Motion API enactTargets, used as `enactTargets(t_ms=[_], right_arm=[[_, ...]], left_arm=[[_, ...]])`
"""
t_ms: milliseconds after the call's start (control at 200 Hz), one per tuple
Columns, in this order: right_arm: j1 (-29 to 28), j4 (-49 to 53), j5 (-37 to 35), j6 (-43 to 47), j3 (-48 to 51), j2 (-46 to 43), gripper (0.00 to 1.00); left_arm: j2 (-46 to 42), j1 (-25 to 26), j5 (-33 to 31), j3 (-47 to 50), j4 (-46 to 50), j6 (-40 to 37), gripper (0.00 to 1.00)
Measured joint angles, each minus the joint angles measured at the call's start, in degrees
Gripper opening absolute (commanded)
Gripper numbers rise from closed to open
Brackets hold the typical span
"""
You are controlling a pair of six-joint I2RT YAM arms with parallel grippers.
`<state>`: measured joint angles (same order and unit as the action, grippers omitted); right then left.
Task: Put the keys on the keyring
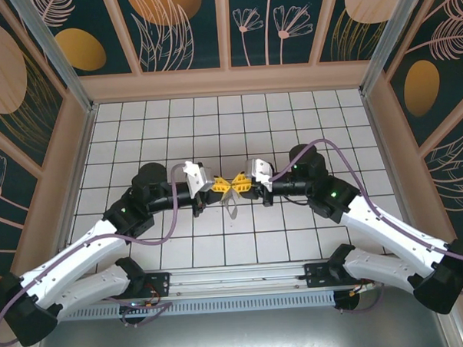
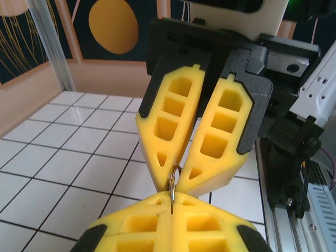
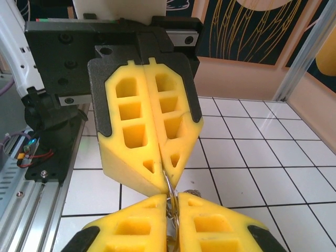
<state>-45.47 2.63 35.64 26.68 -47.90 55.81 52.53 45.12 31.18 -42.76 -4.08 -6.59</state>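
Observation:
My two grippers meet tip to tip above the middle of the tiled floor. Between them is the keyring (image 2: 176, 173), a thin metal loop seen edge-on. The left gripper (image 2: 171, 202) is shut on the ring's near edge, its yellow pads pressed flat together. The right gripper (image 3: 174, 207) clasps the other side, and the ring (image 3: 172, 191) sits in a narrow gap between its fingers. In the top view the left gripper (image 1: 222, 186) and right gripper (image 1: 237, 184) touch noses, and a small pale piece (image 1: 231, 210) hangs under them. The fingers hide the rest, so I cannot pick out the keys.
White tiled floor (image 1: 237, 127) stretches behind and to both sides, ringed by a low wooden wall (image 1: 227, 81). The metal rail (image 1: 236, 277) with both arm bases runs along the near edge. Purple cables (image 1: 172, 222) loop beside each forearm.

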Motion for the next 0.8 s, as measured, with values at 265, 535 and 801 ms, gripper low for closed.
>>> enactTargets(t_ms=[265, 535, 801], right_arm=[[0.1, -3.7, 2.1, -1.9, 0.4, -0.5, 0.12], [0.3, -4.3, 2.4, -2.8, 0.4, -0.6, 0.18], [0.3, -4.9, 3.2, -3.1, 0.4, -0.6, 0.09]], left_arm=[[-1.8, 0.0, 1.6, 2.4, -5.9, 2.1, 0.00], [-2.1, -0.1, 2.8, 4.2, -10.2, 4.2, 0.00], [-2.6, -0.1, 2.8, 4.7, -11.9, 4.6, 0.00]])
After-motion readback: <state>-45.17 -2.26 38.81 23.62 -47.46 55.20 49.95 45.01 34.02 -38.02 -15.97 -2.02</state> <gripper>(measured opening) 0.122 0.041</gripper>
